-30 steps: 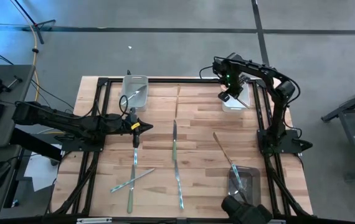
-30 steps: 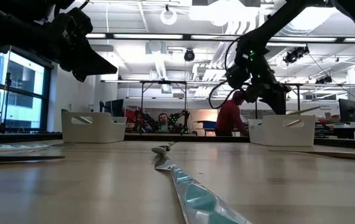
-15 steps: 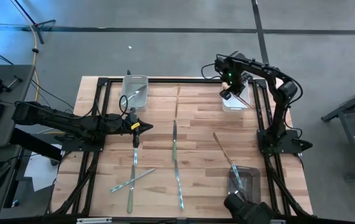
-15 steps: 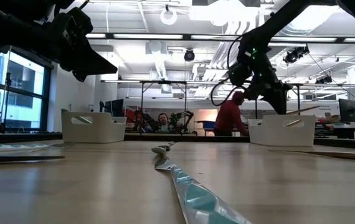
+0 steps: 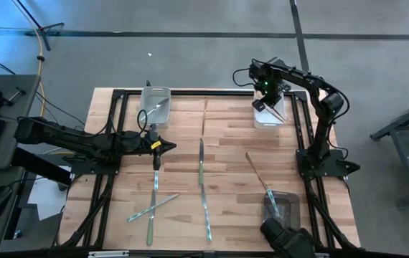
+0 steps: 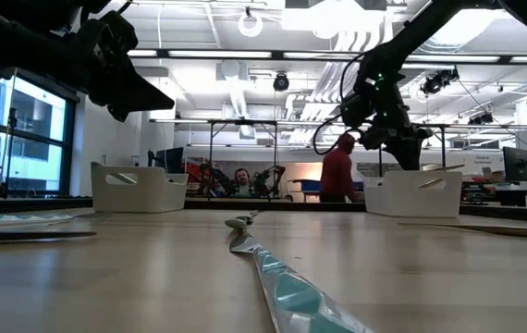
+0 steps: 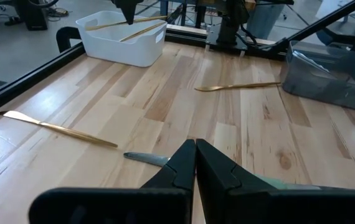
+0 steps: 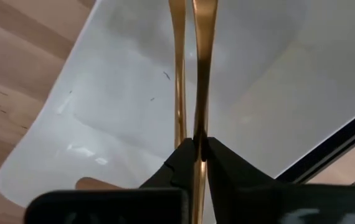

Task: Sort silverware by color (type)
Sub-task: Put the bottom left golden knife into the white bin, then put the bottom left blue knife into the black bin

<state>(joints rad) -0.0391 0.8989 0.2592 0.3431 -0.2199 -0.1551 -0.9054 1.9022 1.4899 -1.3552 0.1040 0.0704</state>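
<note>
My right gripper [image 5: 268,98] hangs over the white bin [image 5: 270,117] at the table's far right and is shut on a gold piece of silverware [image 8: 200,68]. A second gold piece [image 8: 179,81] lies in that bin beside it. My left gripper [image 5: 167,145] hovers left of the table's middle, shut on nothing. Gold pieces [image 5: 256,169] [image 7: 59,128] and silver or blue-green pieces [image 5: 201,162] [image 5: 205,211] [image 5: 152,207] lie flat on the wood. My right gripper pinches the gold piece's handle [image 8: 199,146] between its two fingers, coming from above and pointing down. The fingers lie across the piece. It lies nearly level over the white bin; whether its far end rests on the bin's rim cannot be told.
A white bin [image 5: 156,102] with a silver piece sits at the far left of the table. A clear bin [image 5: 280,207] stands at the near right. A black frame [image 5: 118,93] rims the table. People show in the room beyond [image 6: 339,176].
My right gripper has moved a little toward the table's far edge over the white bin, still shut on the gold piece. The piece's free end still shows above the bin's rim.
</note>
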